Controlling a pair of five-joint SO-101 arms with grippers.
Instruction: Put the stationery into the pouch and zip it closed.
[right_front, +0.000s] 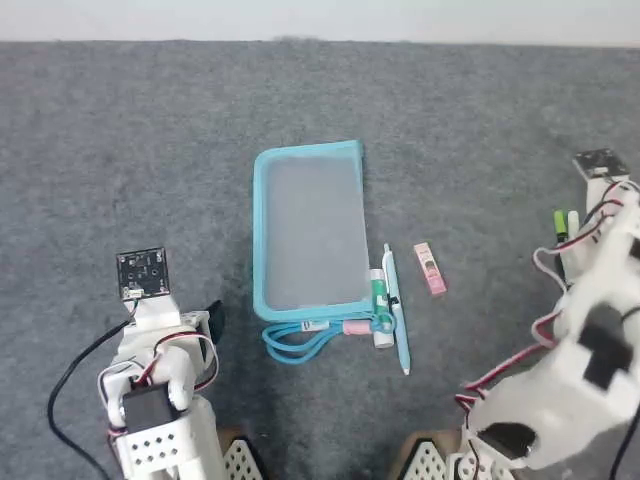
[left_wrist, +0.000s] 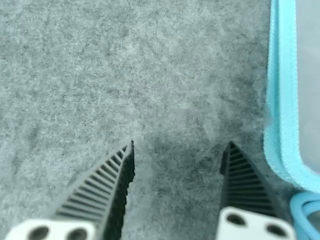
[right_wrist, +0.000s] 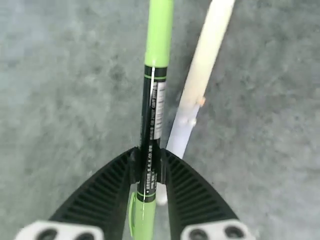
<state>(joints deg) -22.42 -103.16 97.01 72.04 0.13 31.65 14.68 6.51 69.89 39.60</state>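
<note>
A teal-edged pouch (right_front: 308, 230) with a translucent face lies flat mid-table. Beside its right edge lie a light blue pen (right_front: 398, 315), a green-and-white marker (right_front: 380, 300) and a pink eraser (right_front: 430, 268). At the far right, my right gripper (right_wrist: 150, 165) is shut on a green-and-black pen (right_wrist: 154, 120), with a white pen (right_wrist: 200, 85) lying right alongside; both pens (right_front: 560, 226) poke out from under that arm. My left gripper (left_wrist: 180, 150) is open over bare carpet just left of the pouch's edge (left_wrist: 282, 100), with nothing between its fingers.
A blue cord (right_front: 300, 342) loops off the pouch's near end, close to the left gripper (right_front: 213, 318). Grey carpet covers the whole table, with open room to the left and at the back.
</note>
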